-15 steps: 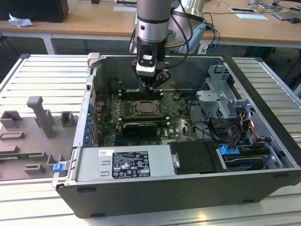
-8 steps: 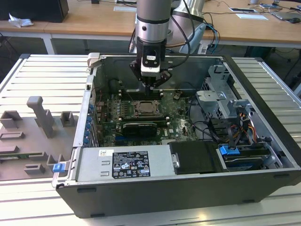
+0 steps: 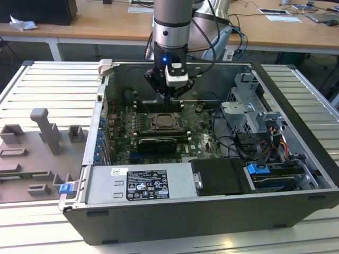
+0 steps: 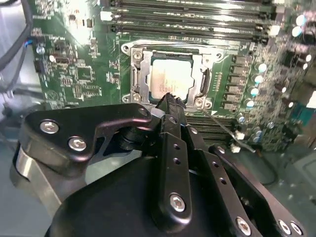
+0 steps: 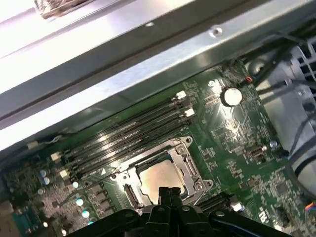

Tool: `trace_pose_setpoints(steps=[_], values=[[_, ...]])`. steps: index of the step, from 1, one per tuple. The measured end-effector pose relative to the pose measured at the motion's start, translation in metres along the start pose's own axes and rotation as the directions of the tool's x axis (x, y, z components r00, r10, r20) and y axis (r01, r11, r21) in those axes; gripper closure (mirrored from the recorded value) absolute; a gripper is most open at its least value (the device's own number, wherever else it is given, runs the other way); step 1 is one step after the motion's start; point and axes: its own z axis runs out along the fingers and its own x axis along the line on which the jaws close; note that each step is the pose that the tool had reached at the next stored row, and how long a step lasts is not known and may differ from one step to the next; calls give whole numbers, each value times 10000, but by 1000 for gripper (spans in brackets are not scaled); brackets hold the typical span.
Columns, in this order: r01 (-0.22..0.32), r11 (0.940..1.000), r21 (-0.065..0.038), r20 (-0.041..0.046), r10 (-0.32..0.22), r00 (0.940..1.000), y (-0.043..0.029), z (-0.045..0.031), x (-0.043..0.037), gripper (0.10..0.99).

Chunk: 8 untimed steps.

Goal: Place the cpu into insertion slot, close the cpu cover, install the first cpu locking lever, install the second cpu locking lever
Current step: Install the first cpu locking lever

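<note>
Here the claw (image 4: 170, 100) has its fingers pressed together with nothing between them, tips poised just over the near edge of the socket in the second wrist view. Just beyond them the cpu (image 4: 170, 79) lies flat and square inside the insertion slot (image 3: 154, 125). The cpu cover (image 4: 139, 74) appears to lie down around the chip, which shows through its opening. A thin rod (image 4: 224, 131), probably a locking lever, angles away from one corner and looks unlatched. As I read it, the work is on the cover and levers. Any push should land on metal frame or rod, never the chip face, and stay clear of the memory slots (image 4: 187, 15). The computer case (image 3: 212, 211) sits on the table (image 3: 42, 84).
</note>
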Motion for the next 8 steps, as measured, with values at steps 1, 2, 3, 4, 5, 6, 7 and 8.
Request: trace_pose_setpoints(steps=[1, 2, 3, 4, 5, 6, 7, 8], values=[[187, 9998, -5, 1, -187, 9998, 0, 1, 0, 980], [378, 9993, -10, 2, -378, 9993, 0, 1, 0, 980], [545, 9985, -15, 2, -545, 9985, 0, 1, 0, 980], [742, 9972, -20, 3, -742, 9972, 0, 2, 0, 980], [936, 9956, -26, 5, -936, 9956, 0, 2, 0, 980], [1337, 9910, -37, 7, -1337, 9910, 0, 3, 0, 980], [1498, 9887, -41, 8, -1498, 9887, 0, 3, 0, 980], [1681, 9858, -47, 10, -1681, 9858, 0, 4, 0, 980]])
